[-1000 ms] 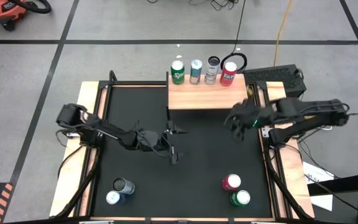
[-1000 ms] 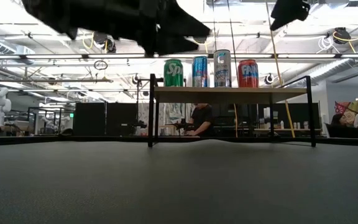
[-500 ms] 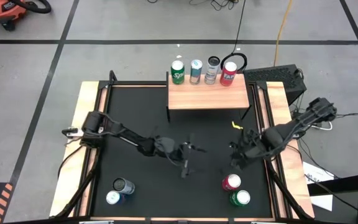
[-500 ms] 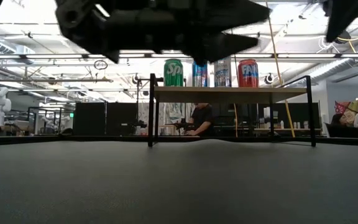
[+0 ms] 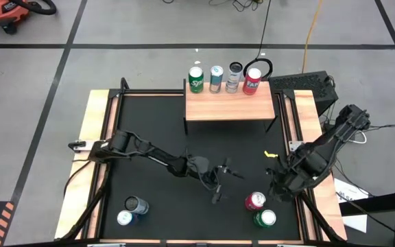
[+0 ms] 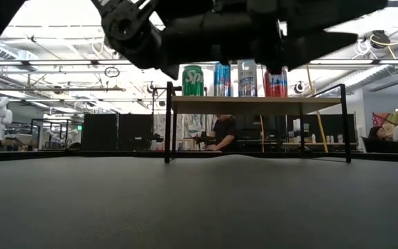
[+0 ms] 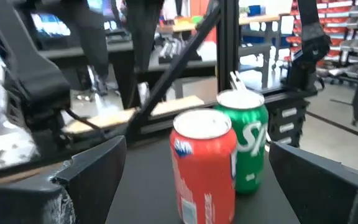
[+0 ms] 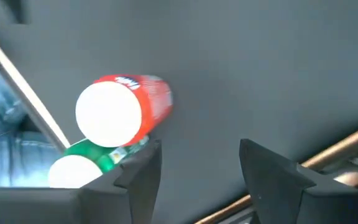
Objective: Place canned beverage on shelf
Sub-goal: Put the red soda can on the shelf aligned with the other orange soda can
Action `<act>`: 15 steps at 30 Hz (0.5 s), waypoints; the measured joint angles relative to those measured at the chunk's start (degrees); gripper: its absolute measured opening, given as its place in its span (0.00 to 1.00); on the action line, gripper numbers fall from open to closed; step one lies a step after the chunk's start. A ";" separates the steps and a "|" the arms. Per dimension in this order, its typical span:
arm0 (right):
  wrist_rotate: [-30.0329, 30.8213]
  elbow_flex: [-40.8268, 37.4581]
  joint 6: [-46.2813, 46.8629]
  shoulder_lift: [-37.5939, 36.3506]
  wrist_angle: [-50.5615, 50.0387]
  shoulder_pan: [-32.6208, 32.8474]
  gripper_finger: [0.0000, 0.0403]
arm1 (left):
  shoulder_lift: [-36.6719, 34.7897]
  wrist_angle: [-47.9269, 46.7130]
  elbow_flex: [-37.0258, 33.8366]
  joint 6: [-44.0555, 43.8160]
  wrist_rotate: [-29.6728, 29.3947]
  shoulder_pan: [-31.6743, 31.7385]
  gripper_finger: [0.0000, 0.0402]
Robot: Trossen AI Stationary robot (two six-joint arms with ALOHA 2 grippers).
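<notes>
Your left hand (image 5: 219,180) hangs spread and empty over the middle of the black desk (image 5: 149,130), its two fingers (image 7: 89,171) parted wide and aimed at a red can (image 5: 254,201) standing upright near the desk's front right corner. Your right hand (image 5: 277,186) hovers just beside that same can on its far side, fingers (image 8: 138,168) likewise apart, looking down on the can's top; it grips nothing. A green can (image 5: 265,218) stands touching or nearly touching the red one, just nearer the front edge. This reads as the approach step: a can has yet to be picked, and both hands are closing on the same pair. Your next move calls for settling which hand takes the red can, bracketing it squarely, and clamping without nudging the green neighbour.

The shelf (image 5: 229,108), a light-wood plank on black legs, stands at the desk's far edge, well apart from both hands. Four cans (image 5: 223,78) line its back edge, green, blue, silver and red, leaving the front strip of plank bare. Two more cans (image 5: 132,211), one silver and one blue, wait at the front left corner. The chief hazard looks to be the two arms crowding one another around the red can, and the tight pairing with the green one. Beyond the shelf, the low view shows a person (image 6: 221,133) seated in the room.
</notes>
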 joint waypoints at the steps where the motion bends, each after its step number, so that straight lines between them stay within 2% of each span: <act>1: 0.04 0.00 0.00 0.03 0.91 0.42 0.51 | 0.70 -0.06 0.68 -0.03 0.19 0.01 0.99; 9: -0.85 0.02 -0.43 4.94 2.43 4.17 0.50 | 3.90 -0.35 2.85 -0.04 -1.10 -1.22 0.99; 15: -1.58 0.02 -7.47 10.67 6.73 5.95 0.50 | 3.69 -1.39 2.98 0.01 -2.56 -1.60 0.99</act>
